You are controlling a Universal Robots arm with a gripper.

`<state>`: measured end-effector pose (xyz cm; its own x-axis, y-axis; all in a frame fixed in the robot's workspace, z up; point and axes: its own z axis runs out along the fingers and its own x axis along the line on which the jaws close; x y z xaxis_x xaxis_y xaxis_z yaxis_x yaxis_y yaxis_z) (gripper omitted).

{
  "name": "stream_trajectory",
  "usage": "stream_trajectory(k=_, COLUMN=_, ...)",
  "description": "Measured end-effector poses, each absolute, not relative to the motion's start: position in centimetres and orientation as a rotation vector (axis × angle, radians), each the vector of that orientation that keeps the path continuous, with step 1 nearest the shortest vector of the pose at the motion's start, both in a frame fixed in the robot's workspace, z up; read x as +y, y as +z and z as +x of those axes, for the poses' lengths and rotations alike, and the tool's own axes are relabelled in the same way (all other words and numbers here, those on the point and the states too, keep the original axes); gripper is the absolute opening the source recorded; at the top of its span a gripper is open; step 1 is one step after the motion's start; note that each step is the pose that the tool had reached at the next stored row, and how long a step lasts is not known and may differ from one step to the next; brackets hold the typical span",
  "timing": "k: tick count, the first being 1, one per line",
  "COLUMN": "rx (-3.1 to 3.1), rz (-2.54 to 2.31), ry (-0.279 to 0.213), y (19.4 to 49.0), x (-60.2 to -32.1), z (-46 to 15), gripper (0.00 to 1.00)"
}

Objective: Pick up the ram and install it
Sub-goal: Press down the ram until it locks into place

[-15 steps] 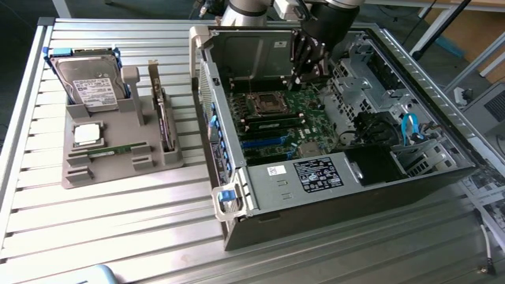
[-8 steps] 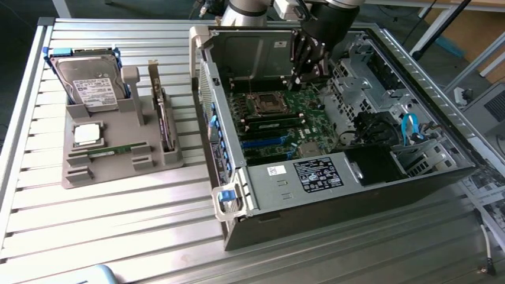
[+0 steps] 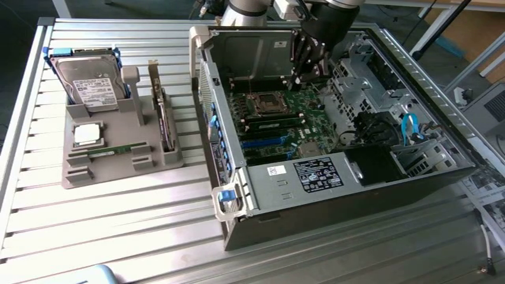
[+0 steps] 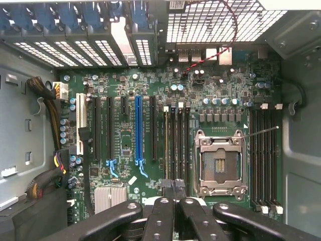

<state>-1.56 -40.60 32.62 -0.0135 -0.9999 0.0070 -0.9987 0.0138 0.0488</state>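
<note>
Hanging inside the open black computer case [image 3: 339,201], the black gripper [image 4: 176,193] has its jaws closed, empty; the slim green ram stick [image 3: 113,149], partly hidden, lies in the grey holder tray [image 3: 118,127].

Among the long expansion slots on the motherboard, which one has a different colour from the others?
The blue slot, standing in the middle of the row of long slots. Its neighbours on both sides are black, and the shorter connector beside the row is white.

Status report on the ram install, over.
Hand shut, inside the case over the motherboard slots. Ram lying in the grey tray. No obstruction seen at slots.
</note>
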Motion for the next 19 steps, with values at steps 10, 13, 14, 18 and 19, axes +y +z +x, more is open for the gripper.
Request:
stream_trajectory(k=10, rx=-2.403, rz=1.966, ry=-0.052, y=32.62, x=-40.60, z=-1.56, gripper=0.11)
stream_trajectory(k=13, rx=-2.448, rz=1.911, ry=-0.053, y=32.62, x=-40.60, z=-1.56, gripper=0.11)
stream_trajectory(k=14, rx=-2.463, rz=1.891, ry=-0.054, y=32.61, x=-40.60, z=-1.56, gripper=0.11)
stream_trajectory(k=18, rx=-2.520, rz=1.818, ry=-0.055, y=32.61, x=-40.60, z=-1.56, gripper=0.11)
stream_trajectory(k=19, rx=-2.534, rz=1.798, ry=-0.056, y=32.61, x=-40.60, z=-1.56, gripper=0.11)
